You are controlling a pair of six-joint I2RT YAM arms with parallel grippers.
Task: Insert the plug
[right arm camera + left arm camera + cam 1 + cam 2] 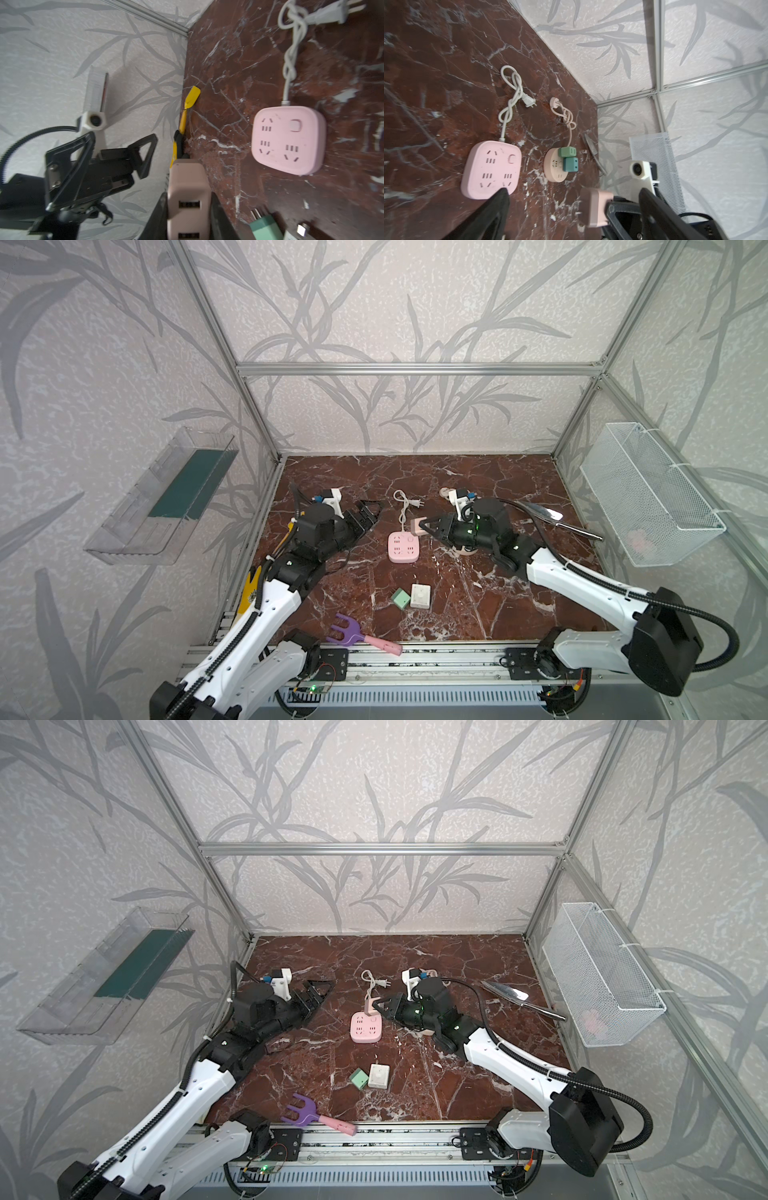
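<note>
Now the right fingers [155, 222] pinch the pink plug adapter [188, 187] near the pink power strip [287, 143]; left fingers [488, 218] spread, empty.

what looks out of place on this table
The purple-and-pink plastic rake lies across the marble table's front edge, handle end over the metal rail; a yellow spatula sits just inside its left edge.

No text, brand, number or sign can be read in any view. The pink square plastic power strip [287, 143] shows only socket slots and a plain button. The dusty-pink plastic plug block [188, 182] has two dark ports on one face. Any marking on the white square box [420, 596] near the front is too small to tell.
</note>
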